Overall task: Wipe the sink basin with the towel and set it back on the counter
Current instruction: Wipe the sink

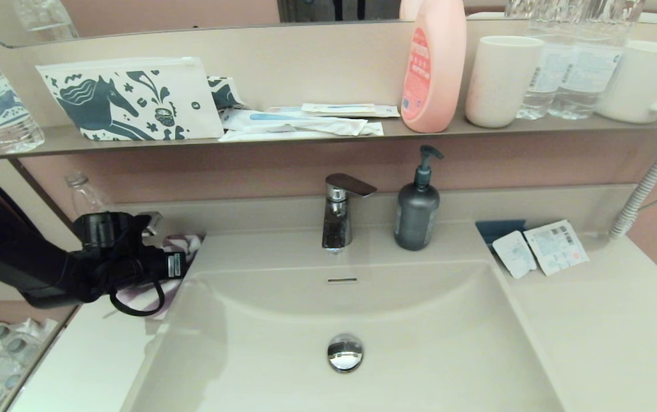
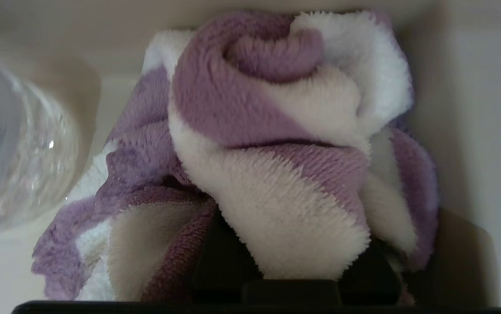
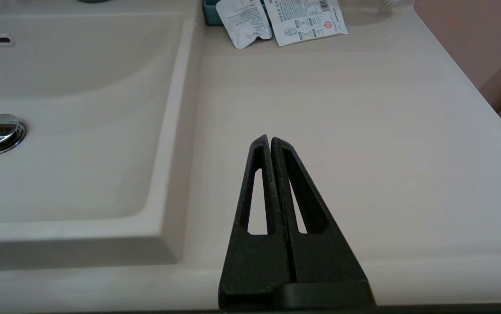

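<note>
The purple and white striped towel (image 1: 186, 244) lies bunched up on the counter (image 1: 94, 355) at the sink's back left corner. My left gripper (image 1: 177, 254) is right at it and nearly shut. Its black fingers (image 2: 224, 266) grip a fold of the towel (image 2: 276, 144) bulging between them, their tips buried in the cloth. The beige sink basin (image 1: 431, 343) with its chrome drain plug (image 1: 345, 352) and overflow slot (image 1: 342, 280) is bare. My right gripper (image 3: 270, 139) hovers shut and empty over the right counter (image 3: 386, 131), out of the head view.
A clear plastic bottle (image 1: 83, 194) stands just left of the towel. The faucet (image 1: 340, 212) and a grey soap dispenser (image 1: 417, 209) stand behind the basin. Sachets (image 1: 540, 249) lie on the right counter. The shelf above holds a horse-print pouch (image 1: 128, 100), a pink bottle (image 1: 434, 63) and cups.
</note>
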Controlling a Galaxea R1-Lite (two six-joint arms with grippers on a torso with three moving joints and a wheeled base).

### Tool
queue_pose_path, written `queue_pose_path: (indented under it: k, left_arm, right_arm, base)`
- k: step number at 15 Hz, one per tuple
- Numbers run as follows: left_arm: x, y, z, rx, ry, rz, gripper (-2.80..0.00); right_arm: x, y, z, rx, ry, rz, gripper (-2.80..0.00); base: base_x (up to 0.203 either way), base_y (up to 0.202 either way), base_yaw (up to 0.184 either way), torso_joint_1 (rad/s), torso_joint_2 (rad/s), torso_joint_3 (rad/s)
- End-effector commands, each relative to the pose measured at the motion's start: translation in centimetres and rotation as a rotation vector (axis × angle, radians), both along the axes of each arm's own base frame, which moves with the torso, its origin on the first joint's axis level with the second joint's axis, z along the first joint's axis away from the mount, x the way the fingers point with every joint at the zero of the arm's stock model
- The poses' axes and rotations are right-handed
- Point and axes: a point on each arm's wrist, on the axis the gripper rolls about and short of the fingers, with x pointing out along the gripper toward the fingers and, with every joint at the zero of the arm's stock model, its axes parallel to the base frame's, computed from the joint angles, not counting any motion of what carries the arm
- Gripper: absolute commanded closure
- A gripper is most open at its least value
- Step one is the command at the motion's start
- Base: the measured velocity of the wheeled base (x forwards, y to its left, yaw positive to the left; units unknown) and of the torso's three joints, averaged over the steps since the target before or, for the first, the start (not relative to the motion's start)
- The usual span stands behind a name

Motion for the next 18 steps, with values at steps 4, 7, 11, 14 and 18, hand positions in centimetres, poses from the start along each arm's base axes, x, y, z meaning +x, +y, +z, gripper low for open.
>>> queue_pose_path:
  k: [4,7,11,14,18]
  left_arm:
    - [1.1,0.2,2.2,-0.073,-0.047,0.050,0.00]
    - [-1.0,0.1,2.7,-0.077,-0.025,0.058,0.00]
    - [-5.5,1.1,2.2,-0.097,0.053,0.111,0.00]
    - [-8.7,2.5,1.8,-0.131,0.094,0.152,0.00]
    - [-11.9,4.1,2.0,-0.099,0.109,0.188,0.00]
  right_arm:
    - [0.0,0.0,0.0,0.000,0.001,0.001,0.00]
    - [0.0,0.0,0.0,-0.001,0.001,0.000,0.00]
    - [0.0,0.0,0.0,-0.001,0.001,0.000,0.00]
    - [0.0,0.0,0.0,-0.001,0.001,0.000,0.00]
    - [0.0,0.0,0.0,-0.001,0.001,0.000,0.00]
  base:
    - [0.000,0.000,0.000,0.000,0.00,0.000]
    - [0.000,0.000,0.000,0.000,0.00,0.000]
    - [0.000,0.000,0.000,0.000,0.00,0.000]
    - [0.000,0.000,0.000,0.000,0.00,0.000]
    - [0.000,0.000,0.000,0.000,0.00,0.000]
